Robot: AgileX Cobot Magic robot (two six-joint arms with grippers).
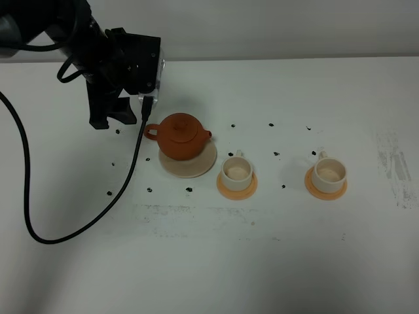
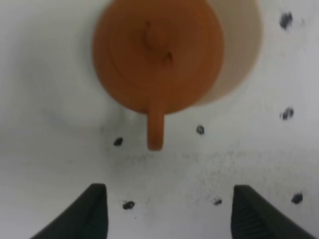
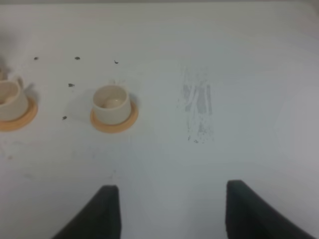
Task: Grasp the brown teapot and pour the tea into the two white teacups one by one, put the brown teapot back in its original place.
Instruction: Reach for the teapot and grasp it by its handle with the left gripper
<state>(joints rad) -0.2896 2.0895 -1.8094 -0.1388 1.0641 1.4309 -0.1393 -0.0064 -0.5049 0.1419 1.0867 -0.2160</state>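
Observation:
The brown teapot stands upright on the pale beige saucer, with its handle toward the left and its spout toward the right. My left gripper is open and empty, just left of the handle and apart from it. In the left wrist view the teapot lies ahead of the open left gripper, handle pointing at the gap, with the saucer behind it. Two white teacups sit on orange coasters to the right. My right gripper is open and empty, far from the cups.
Small dark specks dot the white table around the teapot and cups. A black cable loops from the left arm across the table's left side. A grey smudge marks the far right.

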